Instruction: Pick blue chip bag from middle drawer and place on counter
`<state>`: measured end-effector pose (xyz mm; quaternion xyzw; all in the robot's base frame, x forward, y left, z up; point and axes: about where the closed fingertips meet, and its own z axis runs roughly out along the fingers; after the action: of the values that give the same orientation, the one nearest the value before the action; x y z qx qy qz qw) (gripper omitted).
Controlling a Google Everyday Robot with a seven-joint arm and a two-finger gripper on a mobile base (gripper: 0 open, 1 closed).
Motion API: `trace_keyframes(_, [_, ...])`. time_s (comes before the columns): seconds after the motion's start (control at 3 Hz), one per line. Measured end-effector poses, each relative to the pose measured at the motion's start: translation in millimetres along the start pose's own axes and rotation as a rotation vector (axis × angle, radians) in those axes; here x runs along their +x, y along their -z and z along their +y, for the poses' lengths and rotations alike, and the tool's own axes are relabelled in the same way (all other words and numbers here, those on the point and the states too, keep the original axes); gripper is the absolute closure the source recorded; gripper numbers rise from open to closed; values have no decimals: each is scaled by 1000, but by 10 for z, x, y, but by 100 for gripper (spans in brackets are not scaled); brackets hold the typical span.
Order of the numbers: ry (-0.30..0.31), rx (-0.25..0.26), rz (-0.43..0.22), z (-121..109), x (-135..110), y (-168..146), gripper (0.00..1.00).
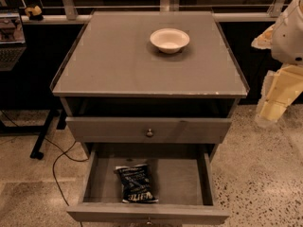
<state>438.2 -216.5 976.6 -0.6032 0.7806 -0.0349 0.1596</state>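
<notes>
The blue chip bag (136,183) lies flat on the floor of the open middle drawer (182,178), left of centre, near the drawer's front wall. The counter (132,63) is the grey cabinet top above it. My gripper (269,112) hangs at the far right of the view, beside the cabinet's right edge and about level with the counter's front edge. It is well apart from the bag and the drawer and holds nothing that I can see.
A white bowl (169,39) stands at the back centre of the counter. A shut grey drawer front with a round knob (149,132) sits just above the open drawer. A laptop (9,37) on a side table and a floor cable (59,162) lie to the left.
</notes>
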Motion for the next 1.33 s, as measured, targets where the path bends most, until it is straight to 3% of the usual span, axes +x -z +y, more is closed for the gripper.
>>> trace_keyframes(0.67, [-11, 9, -15, 11, 8, -26, 0])
trace_keyframes(1.0, [-100, 7, -75, 173, 97, -258, 0])
trace_keyframes(1.33, [-194, -7, -135, 407, 223, -782, 0])
